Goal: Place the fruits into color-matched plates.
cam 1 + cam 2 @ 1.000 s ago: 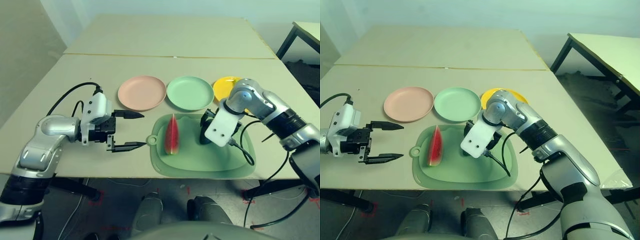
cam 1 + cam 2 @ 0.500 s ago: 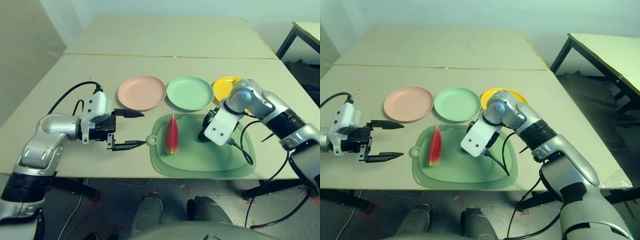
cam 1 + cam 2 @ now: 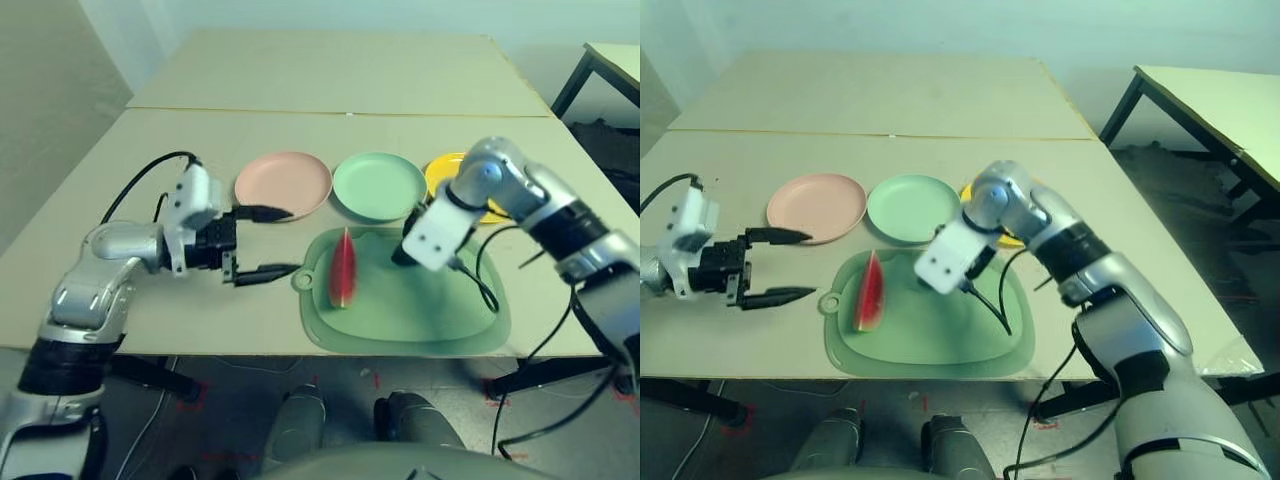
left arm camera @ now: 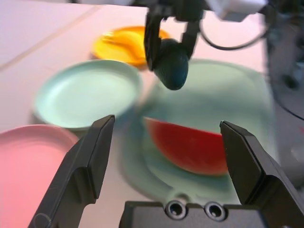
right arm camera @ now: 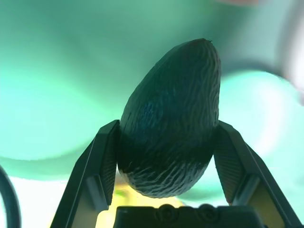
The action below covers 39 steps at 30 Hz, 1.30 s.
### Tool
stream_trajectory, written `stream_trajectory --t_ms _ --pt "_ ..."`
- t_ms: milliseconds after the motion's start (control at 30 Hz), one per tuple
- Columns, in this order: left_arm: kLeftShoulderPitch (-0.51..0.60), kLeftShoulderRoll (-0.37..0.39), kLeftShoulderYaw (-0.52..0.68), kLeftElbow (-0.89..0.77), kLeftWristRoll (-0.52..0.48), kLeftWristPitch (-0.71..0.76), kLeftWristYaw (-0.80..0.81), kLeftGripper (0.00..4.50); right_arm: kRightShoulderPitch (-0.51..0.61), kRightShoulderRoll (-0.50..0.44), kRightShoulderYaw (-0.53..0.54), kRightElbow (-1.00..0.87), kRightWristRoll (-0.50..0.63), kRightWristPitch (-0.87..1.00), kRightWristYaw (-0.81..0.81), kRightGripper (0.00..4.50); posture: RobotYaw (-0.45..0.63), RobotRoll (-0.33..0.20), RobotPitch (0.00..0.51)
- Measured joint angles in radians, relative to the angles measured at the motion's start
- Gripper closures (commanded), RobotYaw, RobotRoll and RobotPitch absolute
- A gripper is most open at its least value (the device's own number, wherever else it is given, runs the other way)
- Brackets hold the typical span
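Note:
My right gripper (image 5: 167,126) is shut on the dark green avocado (image 5: 171,118) and holds it in the air over the far edge of the green mat (image 3: 430,310), just short of the mint green plate (image 3: 379,186). From the left wrist the avocado (image 4: 171,66) hangs between black fingers. The red watermelon wedge (image 3: 343,270) lies on the mat's left part. The pink plate (image 3: 284,184) sits left of the green one. The yellow plate (image 3: 445,172) on the right is partly hidden by my right arm. My left gripper (image 3: 290,240) is open and points at the wedge.
The mat has a handle hole (image 3: 303,280) at its left edge, close to my left fingertips. A black cable (image 3: 480,290) trails from my right wrist across the mat. A second table (image 3: 330,60) joins on behind the plates.
My right gripper has closed on the avocado and raised it off the mat toward the green plate. My left gripper has shifted slightly toward the mat.

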Motion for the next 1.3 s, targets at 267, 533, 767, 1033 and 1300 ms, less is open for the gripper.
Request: stream_trajectory --t_ms 267,533,767,1033,1300 --pt "-0.051 -0.018 -0.003 0.031 0.072 0.121 0.208 0.00 -0.112 0.152 -0.015 0.416 -0.118 -0.098 -0.428 1.35 0.16 0.000 0.072" --pt "-0.039 0.004 0.009 0.039 0.094 0.136 0.241 0.00 -0.114 0.185 0.016 0.597 -0.253 -0.058 -0.646 1.35 0.19 0.000 0.077" --pt "0.010 0.017 0.014 0.030 0.110 0.121 0.228 0.00 -0.088 0.185 0.032 0.626 -0.313 -0.054 -0.674 0.02 0.18 0.000 0.076" --pt "-0.002 0.015 0.003 0.035 0.137 0.077 0.210 0.00 -0.088 0.161 -0.007 0.620 -0.284 -0.072 -0.655 0.02 0.18 0.000 0.076" --pt "-0.006 0.063 -0.027 0.125 0.238 -0.114 0.142 0.00 -0.038 0.060 -0.363 0.439 0.093 0.133 -0.429 0.02 0.14 0.000 0.086"
